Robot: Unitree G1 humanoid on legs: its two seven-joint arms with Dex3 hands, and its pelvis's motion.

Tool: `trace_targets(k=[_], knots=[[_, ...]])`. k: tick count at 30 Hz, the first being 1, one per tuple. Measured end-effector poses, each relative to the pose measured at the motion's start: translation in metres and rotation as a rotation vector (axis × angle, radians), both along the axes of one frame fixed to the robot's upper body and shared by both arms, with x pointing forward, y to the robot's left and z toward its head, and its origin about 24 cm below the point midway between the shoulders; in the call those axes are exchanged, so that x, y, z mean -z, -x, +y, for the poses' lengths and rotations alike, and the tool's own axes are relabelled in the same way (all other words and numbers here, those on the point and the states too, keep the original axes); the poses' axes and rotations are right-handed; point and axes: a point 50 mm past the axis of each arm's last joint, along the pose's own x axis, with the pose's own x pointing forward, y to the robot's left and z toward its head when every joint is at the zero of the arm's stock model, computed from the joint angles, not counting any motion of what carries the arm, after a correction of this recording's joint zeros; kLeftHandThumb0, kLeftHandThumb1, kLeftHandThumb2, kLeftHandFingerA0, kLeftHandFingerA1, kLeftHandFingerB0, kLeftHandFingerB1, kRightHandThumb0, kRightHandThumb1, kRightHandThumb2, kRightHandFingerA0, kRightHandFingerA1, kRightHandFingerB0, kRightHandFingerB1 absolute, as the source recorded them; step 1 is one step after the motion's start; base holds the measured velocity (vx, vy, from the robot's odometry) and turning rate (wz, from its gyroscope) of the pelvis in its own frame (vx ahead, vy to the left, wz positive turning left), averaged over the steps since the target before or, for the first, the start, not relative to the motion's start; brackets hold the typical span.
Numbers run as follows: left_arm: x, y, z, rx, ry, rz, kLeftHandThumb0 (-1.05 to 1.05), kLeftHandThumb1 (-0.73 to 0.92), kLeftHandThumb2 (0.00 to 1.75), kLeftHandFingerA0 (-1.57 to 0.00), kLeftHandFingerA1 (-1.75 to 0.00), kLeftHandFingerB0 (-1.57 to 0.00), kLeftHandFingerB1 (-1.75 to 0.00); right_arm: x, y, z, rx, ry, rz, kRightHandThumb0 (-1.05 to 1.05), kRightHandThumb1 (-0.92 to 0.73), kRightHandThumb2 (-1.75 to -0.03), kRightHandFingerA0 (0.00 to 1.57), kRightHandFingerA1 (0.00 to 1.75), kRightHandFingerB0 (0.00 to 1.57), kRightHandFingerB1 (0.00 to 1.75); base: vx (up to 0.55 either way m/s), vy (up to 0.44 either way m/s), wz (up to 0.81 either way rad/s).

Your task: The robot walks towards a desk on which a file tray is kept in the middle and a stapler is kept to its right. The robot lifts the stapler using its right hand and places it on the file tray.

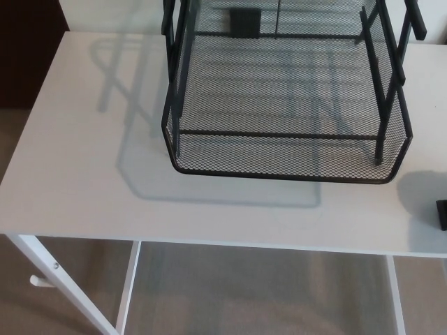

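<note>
Only a small black corner of what is probably the stapler point(442, 214) shows, cut off by the right edge of the picture. It sits on the desk near the front, to the right of the file tray and apart from it, with a soft grey shadow spreading around it. Too little is visible to tell its shape or which way it points.

A stapler is likely to be rigid, compact and fairly dense for its size, with smooth, slightly slippery sides. The safest hold would probably be across its two long sides near the middle, so it neither tips nor squeezes shut.

Neither robot hand appears in the picture, so how far their fingers are spread, or whether they hold anything, cannot be told.

The file tray point(279, 157) fills the middle. It is stiff black wire mesh with rounded front corners, a solid rim and upright posts carrying an upper tier. Its open mesh floor looks flat enough to take the stapler. A small black block point(245, 21) shows at its far side.

The desk point(84, 139) is smooth, matt white, on a white angled leg point(49, 269), above beige carpet point(258, 293).
</note>
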Motion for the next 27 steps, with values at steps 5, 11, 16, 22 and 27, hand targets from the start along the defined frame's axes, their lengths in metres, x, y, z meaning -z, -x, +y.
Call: trace_targets(k=[5, 11, 16, 22, 27], knots=[[0.001, 0.002, 0.0, 0.0, 0.0, 0.006, -0.7, 0.92, 0.69, -0.34, -0.55, -0.1, -0.34, 0.002, 0.003, 0.0, -0.02, -0.005, -0.046, -0.05, -0.49, -0.81, 0.94, 1.73, 0.79, 1.54, 0.0, 0.0, 0.0], [0.002, 0.005, 0.0, -0.002, 0.0, 0.015, -0.71, 0.73, 1.06, -0.27, -0.6, -0.07, -0.47, 0.003, 0.006, 0.001, -0.045, -0.015, -0.109, 0.01, -0.37, -0.99, 0.97, 1.71, 0.8, 1.51, 0.0, 0.0, 0.0], [0.003, 0.008, 0.001, -0.005, 0.0, 0.023, -0.73, 0.75, 1.07, -0.31, -0.62, -0.09, -0.48, -0.001, 0.006, -0.001, -0.054, -0.023, -0.171, 0.03, -0.34, -0.98, 0.98, 1.68, 0.85, 1.5, 0.0, 0.0, 0.0], [0.005, 0.014, 0.001, -0.009, 0.0, 0.038, -0.73, 0.92, 0.71, -0.3, -0.55, -0.11, -0.39, -0.009, 0.007, -0.004, -0.06, -0.035, -0.262, 0.05, -0.4, -0.95, 1.0, 1.56, 0.85, 1.45, 0.0, 0.0, 0.0], [0.006, 0.018, 0.002, -0.012, 0.0, 0.049, -0.72, 0.92, 0.71, -0.33, -0.56, -0.13, -0.39, -0.02, 0.006, -0.006, -0.067, -0.041, -0.347, -0.06, -0.36, -0.98, 1.01, 1.65, 0.85, 1.44, 0.0, 0.0, 0.0]])
